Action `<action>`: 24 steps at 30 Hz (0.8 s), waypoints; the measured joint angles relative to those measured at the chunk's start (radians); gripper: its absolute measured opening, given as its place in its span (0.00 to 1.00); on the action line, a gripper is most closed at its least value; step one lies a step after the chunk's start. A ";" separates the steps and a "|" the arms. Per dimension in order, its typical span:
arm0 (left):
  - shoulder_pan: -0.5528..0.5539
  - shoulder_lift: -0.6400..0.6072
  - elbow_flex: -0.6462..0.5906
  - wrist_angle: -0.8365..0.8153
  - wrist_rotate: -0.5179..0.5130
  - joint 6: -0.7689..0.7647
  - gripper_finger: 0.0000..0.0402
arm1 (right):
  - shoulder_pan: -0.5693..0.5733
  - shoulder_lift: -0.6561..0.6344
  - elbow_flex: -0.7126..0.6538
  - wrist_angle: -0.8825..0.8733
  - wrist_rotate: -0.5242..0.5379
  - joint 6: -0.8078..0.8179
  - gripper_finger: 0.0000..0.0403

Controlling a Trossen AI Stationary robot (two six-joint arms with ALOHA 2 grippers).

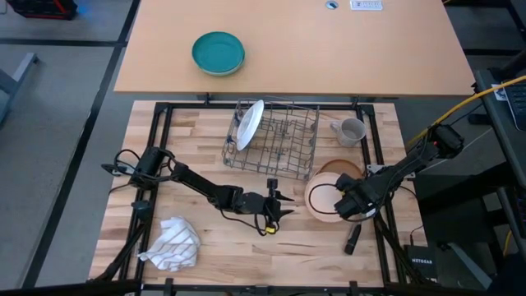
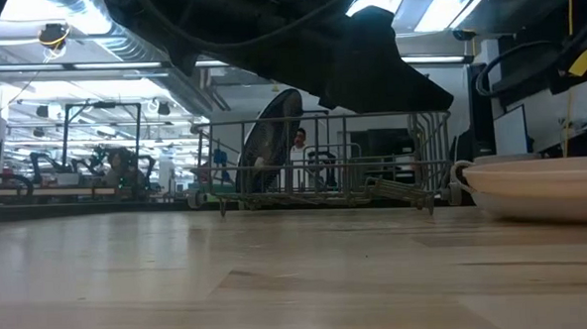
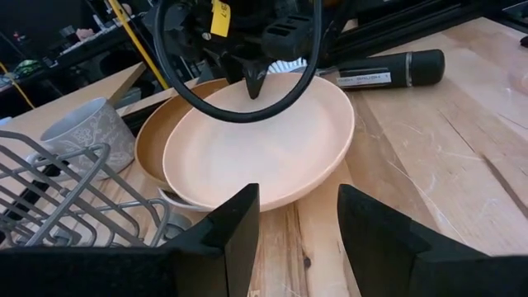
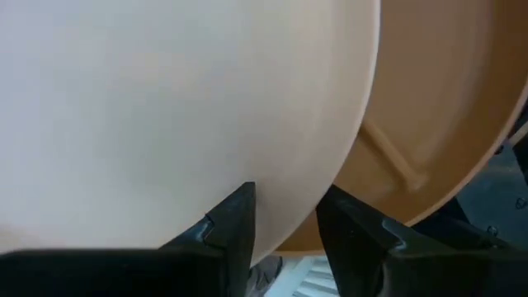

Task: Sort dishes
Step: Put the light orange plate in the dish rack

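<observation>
The right claw [image 1: 343,203] sits at the rim of a peach-pink dish [image 3: 260,148], fingers parted with the rim between them. That dish lies on a tan one [image 3: 161,132] on the counter [image 1: 246,247], beside the wire rack [image 1: 275,140]. A white plate [image 1: 249,123] stands in the rack; the grey mug [image 1: 352,130] is just beside it. The left claw [image 1: 279,205] is open, near the dish.

You can't see much of the tan dish [image 1: 339,168] beside the wire rack [image 1: 283,140]: the peach plate [image 1: 322,200] overlaps it. The right gripper [image 1: 352,205] hides that plate's far rim. Behind the rack, the person [image 2: 299,156] is too small to make out.
</observation>
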 joint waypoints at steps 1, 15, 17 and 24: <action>0.000 0.000 0.000 0.000 0.000 0.000 0.38 | 0.000 0.000 -0.001 0.014 0.000 0.000 0.31; -0.012 0.000 0.000 -0.001 0.000 0.017 0.38 | 0.001 -0.002 -0.027 0.140 0.020 -0.015 0.04; -0.021 0.000 0.000 -0.006 0.000 0.018 0.38 | 0.001 -0.001 -0.019 0.141 0.022 -0.016 0.06; -0.053 0.000 0.000 -0.015 0.000 -0.242 0.38 | 0.001 0.001 0.015 0.196 0.104 -0.075 0.03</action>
